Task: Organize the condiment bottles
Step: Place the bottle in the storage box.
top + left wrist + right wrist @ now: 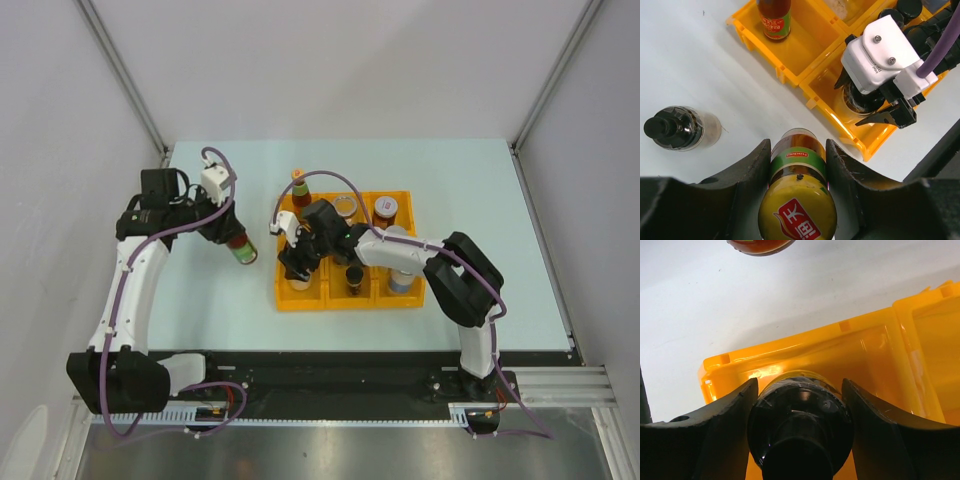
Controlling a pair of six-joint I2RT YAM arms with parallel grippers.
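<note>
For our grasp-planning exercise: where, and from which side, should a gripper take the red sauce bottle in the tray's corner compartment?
Probably the upper body of the red sauce bottle, coming down from above. It stands upright and alone in its compartment, and the tray walls shield its base from a side approach.
</note>
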